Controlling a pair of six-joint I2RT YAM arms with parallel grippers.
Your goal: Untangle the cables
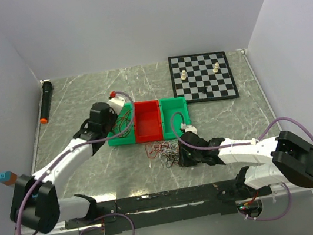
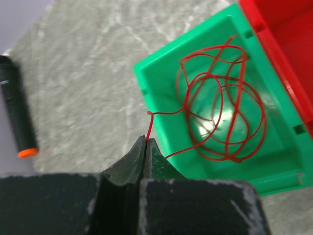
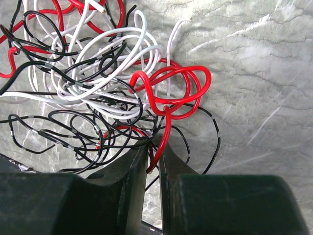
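A tangle of thin red, white and black cables (image 1: pixel 163 150) lies on the table in front of the bins and fills the right wrist view (image 3: pixel 98 88). My right gripper (image 1: pixel 181 153) sits at the tangle's right edge. Its fingers (image 3: pixel 155 144) are closed on the end of a red cable (image 3: pixel 166 127) that loops out of the pile. My left gripper (image 1: pixel 115 123) is over the left green bin (image 1: pixel 118 140). It is shut (image 2: pixel 145 141) on the end of a thin red wire (image 2: pixel 148 126), whose coils lie inside that green bin (image 2: pixel 146 73).
A red bin (image 1: pixel 148 122) and a second green bin (image 1: pixel 174 110) stand right of the left green bin. A chessboard (image 1: pixel 204 77) with a few pieces lies at the back right. A black microphone with an orange end (image 1: pixel 46 101) lies by the left wall.
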